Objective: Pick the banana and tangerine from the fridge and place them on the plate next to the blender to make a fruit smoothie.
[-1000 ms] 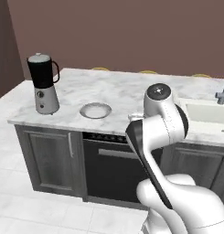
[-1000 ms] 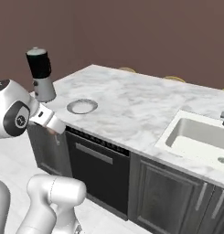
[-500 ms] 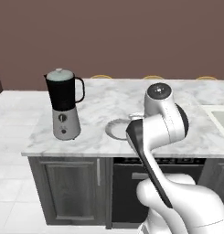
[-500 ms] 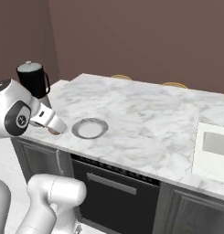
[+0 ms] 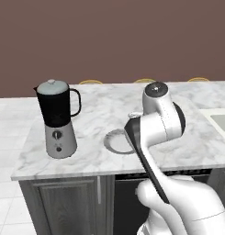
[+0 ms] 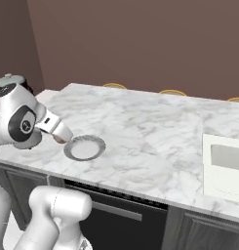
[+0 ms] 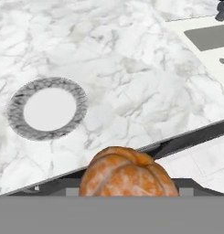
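Observation:
The tangerine [image 7: 129,173], orange and segmented, sits low in the middle of the hand view, held between the jaws, whose tips it hides. In the right base view my gripper [image 6: 60,139] hangs at the counter's front edge, shut on the tangerine [image 6: 57,140], just left of the plate [image 6: 84,147]. The plate [image 7: 47,109] is a pale dish with a grey speckled rim; my arm partly covers the plate [image 5: 115,140] in the left base view. The blender [image 5: 57,118], a black jar on a silver base, stands left of the plate. The banana and the fridge are out of view.
The marble counter [image 6: 155,132] stretches right to a white sink [image 6: 223,166], seen also in the hand view as the sink [image 7: 207,36]. A dark dishwasher front [image 6: 121,215] lies below the counter edge. Yellow stool tops [image 5: 91,82] line the far side.
The whole scene has shifted as the base drove: blender and plate now sit closer and more central. The gripper keeps its hold on the tangerine, close beside the plate.

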You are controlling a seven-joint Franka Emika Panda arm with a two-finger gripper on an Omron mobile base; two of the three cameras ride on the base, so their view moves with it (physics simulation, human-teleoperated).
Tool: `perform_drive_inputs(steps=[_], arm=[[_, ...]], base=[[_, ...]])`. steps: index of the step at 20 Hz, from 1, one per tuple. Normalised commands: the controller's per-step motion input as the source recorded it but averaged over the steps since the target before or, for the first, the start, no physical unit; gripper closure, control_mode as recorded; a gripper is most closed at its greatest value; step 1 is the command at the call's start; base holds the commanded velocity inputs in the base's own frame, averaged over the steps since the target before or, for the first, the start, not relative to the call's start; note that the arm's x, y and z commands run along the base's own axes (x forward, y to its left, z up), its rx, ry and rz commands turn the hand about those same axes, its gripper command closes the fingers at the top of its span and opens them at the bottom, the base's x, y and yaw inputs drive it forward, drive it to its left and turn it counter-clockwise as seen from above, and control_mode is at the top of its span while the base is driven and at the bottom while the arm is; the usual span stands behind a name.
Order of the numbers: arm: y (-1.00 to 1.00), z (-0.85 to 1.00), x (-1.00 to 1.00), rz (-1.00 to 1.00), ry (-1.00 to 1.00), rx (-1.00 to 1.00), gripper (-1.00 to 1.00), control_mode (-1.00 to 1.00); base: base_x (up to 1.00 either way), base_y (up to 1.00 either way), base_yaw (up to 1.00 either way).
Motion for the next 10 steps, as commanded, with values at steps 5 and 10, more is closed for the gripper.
perform_drive_inputs(steps=[5, 10], arm=[[0.04, -0.22, 0.74, -0.02, 0.22, 0.0, 1.0, -1.0], [0.2, -0.69, 0.71, 0.08, 0.28, 0.01, 1.0, -1.0]], base=[[0.0, 0.0, 0.0], [0.0, 0.0, 0.0]])
